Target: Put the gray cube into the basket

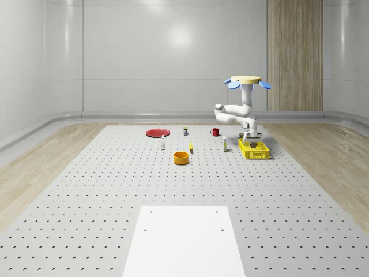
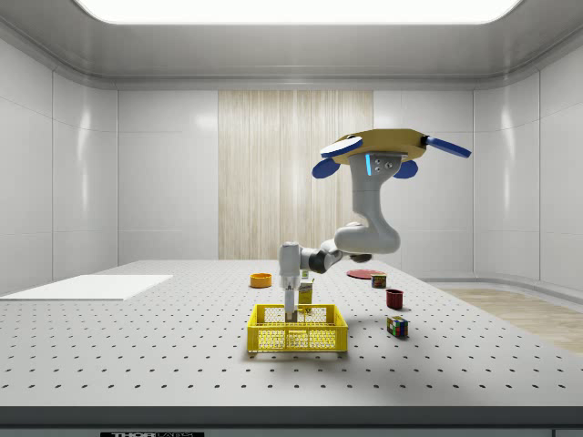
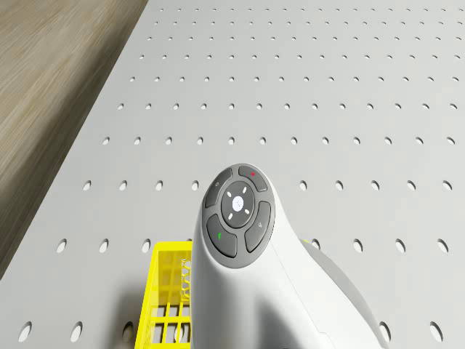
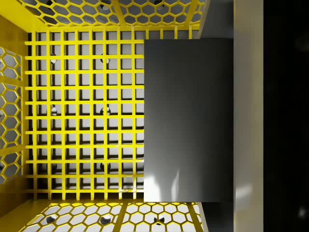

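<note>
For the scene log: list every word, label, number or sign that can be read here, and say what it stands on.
No text can be read.
Table edge, side view: a small dark strip of lettering, too small to read.
Arm's button pad, drone view: tiny symbols beside red and green marks, not legible as characters.
Small box and can, side view: coloured patterns, no legible words.

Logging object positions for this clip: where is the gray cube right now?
In the wrist view, the gray cube sits inside the yellow basket, above its grid floor; in the side view, the claw reaches down into that basket.
</note>
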Controlling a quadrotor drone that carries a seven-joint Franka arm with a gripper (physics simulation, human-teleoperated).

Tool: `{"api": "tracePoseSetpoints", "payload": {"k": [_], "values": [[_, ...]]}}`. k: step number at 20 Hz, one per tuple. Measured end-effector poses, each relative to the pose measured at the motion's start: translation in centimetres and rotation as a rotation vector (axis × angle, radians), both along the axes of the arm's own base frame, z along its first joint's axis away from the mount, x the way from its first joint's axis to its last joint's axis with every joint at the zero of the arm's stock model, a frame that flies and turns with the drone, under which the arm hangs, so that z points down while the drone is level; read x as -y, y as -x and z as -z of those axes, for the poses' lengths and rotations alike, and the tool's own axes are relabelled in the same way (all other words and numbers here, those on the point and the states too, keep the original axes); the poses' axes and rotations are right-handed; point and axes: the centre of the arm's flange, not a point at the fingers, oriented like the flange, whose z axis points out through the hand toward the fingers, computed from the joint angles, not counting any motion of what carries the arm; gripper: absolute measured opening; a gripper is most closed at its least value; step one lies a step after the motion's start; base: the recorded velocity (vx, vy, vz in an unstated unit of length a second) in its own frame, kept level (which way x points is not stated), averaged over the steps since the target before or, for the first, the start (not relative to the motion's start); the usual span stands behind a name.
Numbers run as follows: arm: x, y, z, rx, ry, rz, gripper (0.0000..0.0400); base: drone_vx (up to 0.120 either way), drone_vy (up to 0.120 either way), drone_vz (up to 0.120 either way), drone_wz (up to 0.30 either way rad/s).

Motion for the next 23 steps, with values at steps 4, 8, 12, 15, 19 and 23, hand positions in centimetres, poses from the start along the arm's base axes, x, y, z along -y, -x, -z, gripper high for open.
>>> {"api": "tracePoseSetpoints", "payload": {"k": [4, 8, 12, 15, 19, 23], "values": [[0.0, 0.0, -1.6, 0.000, 0.000, 0.000, 0.0250, 0.000, 0.000, 0.000, 0.000], [0.0, 0.0, -2.4, 0.000, 0.000, 0.000, 0.0323, 0.000, 0.000, 0.000, 0.000], [0.0, 0.0, -2.0, 0.000, 0.000, 0.000, 0.0372, 0.000, 0.000, 0.000, 0.000], [0.0, 0.0, -1.0, 0.000, 0.000, 0.000, 0.0387, 0.000, 0.000, 0.000, 0.000], [0.0, 0.0, 0.3, 0.000, 0.000, 0.000, 0.0395, 0.000, 0.000, 0.000, 0.000], [0.0, 0.0, 0.9, 0.000, 0.000, 0.000, 0.0398, 0.000, 0.000, 0.000, 0.000]]}}
